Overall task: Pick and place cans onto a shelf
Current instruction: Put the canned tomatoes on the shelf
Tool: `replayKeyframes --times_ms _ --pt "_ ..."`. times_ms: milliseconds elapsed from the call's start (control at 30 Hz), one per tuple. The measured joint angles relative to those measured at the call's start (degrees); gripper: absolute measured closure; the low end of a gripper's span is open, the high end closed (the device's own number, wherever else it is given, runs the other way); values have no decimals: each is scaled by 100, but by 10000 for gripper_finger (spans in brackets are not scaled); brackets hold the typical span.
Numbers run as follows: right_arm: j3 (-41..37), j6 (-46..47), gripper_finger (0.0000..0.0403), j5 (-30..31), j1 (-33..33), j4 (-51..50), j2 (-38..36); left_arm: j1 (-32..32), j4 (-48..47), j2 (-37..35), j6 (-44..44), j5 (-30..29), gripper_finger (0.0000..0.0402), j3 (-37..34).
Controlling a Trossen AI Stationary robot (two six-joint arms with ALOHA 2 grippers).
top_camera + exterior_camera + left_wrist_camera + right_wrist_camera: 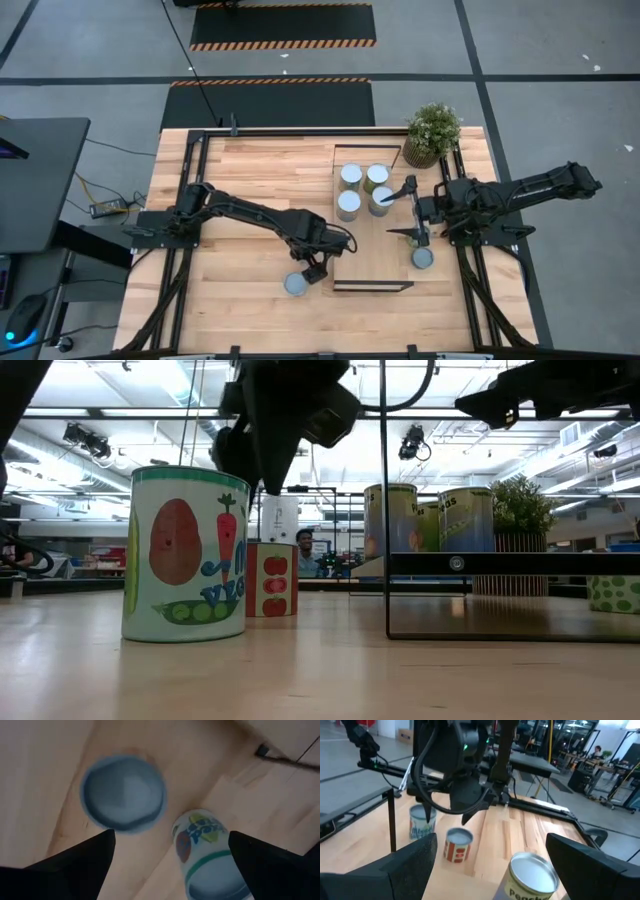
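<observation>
Hovering wide open, left gripper over two cans; rigid, probably slick — grip mid-wall. Right gripper open, empty, 3 o'clock of shelf.

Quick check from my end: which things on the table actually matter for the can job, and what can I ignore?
Part of the job:
- four cans on the shelf
- can by the left gripper
- can by the right gripper
- shelf
- left gripper, open
- right gripper, open

Ignore:
- potted plant at the table's far right corner
</observation>
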Motion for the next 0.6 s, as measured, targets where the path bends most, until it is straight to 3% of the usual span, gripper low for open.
replayKeyframes --times_ms 133,600 --pt "-21 -21 21 -2 0 -12 43 -16 60 0 424 -268 5 0" --pt "-21 -40 21 0 2 30 40 -103 204 11 256 -827 5 -72"
